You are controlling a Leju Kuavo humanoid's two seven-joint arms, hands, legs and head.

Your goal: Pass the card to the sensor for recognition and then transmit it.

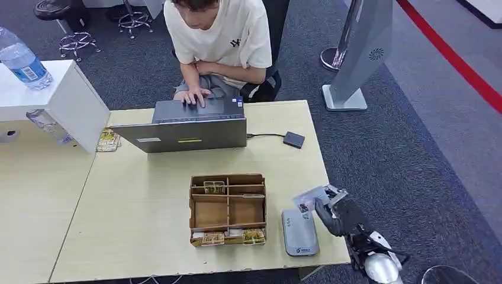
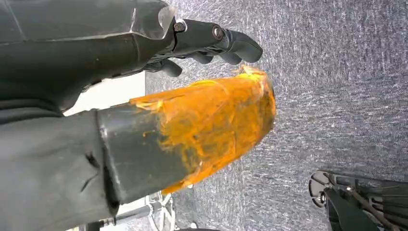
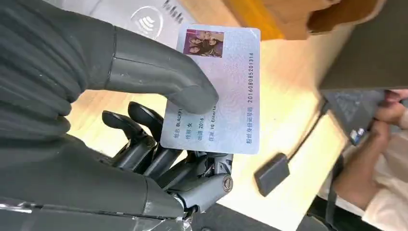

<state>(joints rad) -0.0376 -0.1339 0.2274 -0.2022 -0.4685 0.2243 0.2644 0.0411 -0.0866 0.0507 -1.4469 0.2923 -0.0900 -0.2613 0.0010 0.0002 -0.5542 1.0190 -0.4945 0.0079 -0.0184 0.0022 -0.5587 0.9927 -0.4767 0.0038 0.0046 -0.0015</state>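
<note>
My right hand (image 1: 338,214) is at the table's right edge and pinches a pale ID card (image 1: 309,197) between the thumb and the fingers. The card (image 3: 216,91) carries a small photo and printed lines, and the thumb of my right hand (image 3: 159,120) presses on its face. A flat grey card sensor (image 1: 299,232) lies on the table just left of the hand, and the card hangs above its far right corner. The sensor's contactless mark (image 3: 146,21) is visible behind the card. My left hand (image 2: 183,110), its thumb wrapped in orange tape, hangs over the grey carpet and holds nothing.
A wooden compartment box (image 1: 228,207) with cards stands left of the sensor. Behind it a person (image 1: 216,41) types on a laptop (image 1: 186,130). A small black device (image 1: 293,139) on a cable lies at the back right. A white box (image 1: 59,100) and a bottle (image 1: 22,59) are at far left.
</note>
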